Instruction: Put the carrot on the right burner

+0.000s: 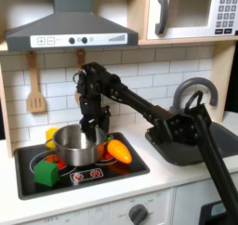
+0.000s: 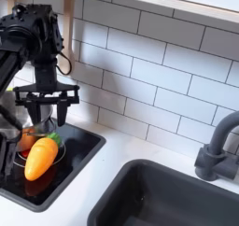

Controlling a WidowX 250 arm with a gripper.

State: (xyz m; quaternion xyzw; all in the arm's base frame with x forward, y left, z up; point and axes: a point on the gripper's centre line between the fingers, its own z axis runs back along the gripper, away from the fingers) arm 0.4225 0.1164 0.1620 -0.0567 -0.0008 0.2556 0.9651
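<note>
Carrot (image 2: 40,157) lies on the burner (image 2: 58,155) just below the gripper (image 2: 42,111), whose jaws hang spread and empty. Placement looks done; next move: lift clear.

wall: white tile (image 2: 159,52) behind me | above: grey hood (image 1: 70,29), microwave (image 1: 191,10) | right: dark sink (image 2: 168,197), faucet (image 2: 217,146)

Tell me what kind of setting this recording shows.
Most likely a toy play kitchen: a small stovetop carrying a metal pot and a plastic carrot, a sink beside it, a microwave above.
</note>
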